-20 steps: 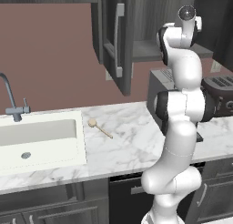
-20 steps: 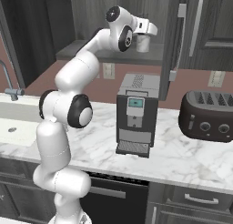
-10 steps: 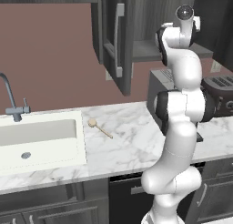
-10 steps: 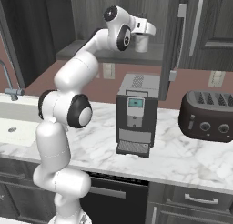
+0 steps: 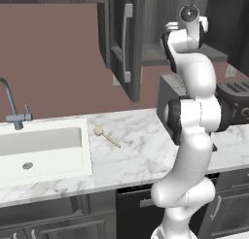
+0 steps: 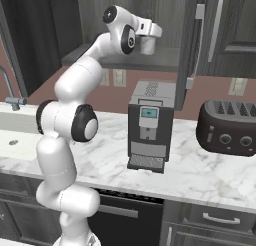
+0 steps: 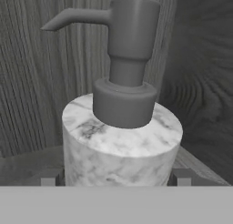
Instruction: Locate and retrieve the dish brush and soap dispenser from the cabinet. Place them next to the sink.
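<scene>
The soap dispenser (image 7: 122, 141), a pale marbled bottle with a dark grey pump, is held upright off the shelf of the open cabinet (image 6: 167, 60). My gripper (image 7: 116, 177) is shut on it, with one fingertip (image 7: 51, 177) against each side of its body. In the right base view the gripper (image 6: 147, 40) reaches into the cabinet with the dispenser (image 6: 146, 47) under the hand. The dish brush (image 5: 106, 136) lies on the marble counter just right of the white sink (image 5: 87, 153).
The cabinet door (image 5: 124, 43) hangs open over the counter, left of the arm. Below the shelf stands a coffee machine (image 6: 149, 125), with a dark toaster (image 6: 230, 127) to its right. The faucet (image 5: 10, 104) rises behind the sink.
The hand has moved a little to the left, carrying the dispenser. Brush and jaws look the same as before.
</scene>
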